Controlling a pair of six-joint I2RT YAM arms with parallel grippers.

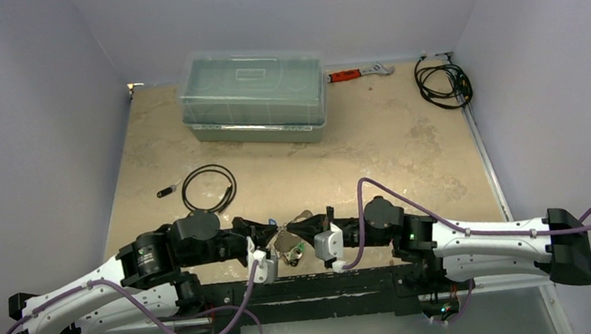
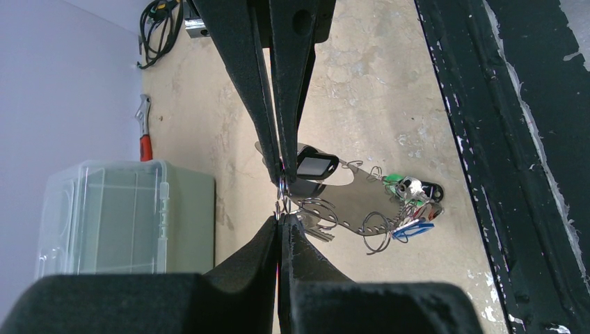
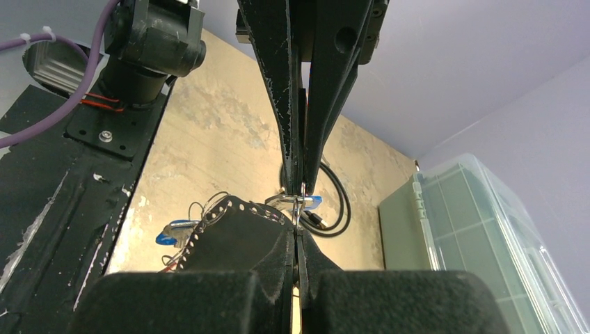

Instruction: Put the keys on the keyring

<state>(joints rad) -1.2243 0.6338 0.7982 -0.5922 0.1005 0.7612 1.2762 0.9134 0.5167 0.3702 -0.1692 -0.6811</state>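
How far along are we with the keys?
Done: green, red and blue-tagged keys look attached to the keyring. In hand: left hand and right hand, both shut, meet at another blue-tagged key by its rim. Left: threading that one.

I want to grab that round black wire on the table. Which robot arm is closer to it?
Left. The left arm lies just on the near side of the black cable loop; the right arm sits farther right, beyond the keyring.

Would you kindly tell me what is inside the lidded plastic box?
Through the lid of the plastic box, only compartment dividers show, with no contents visible; the tinted green base hides whatever lies lower down.
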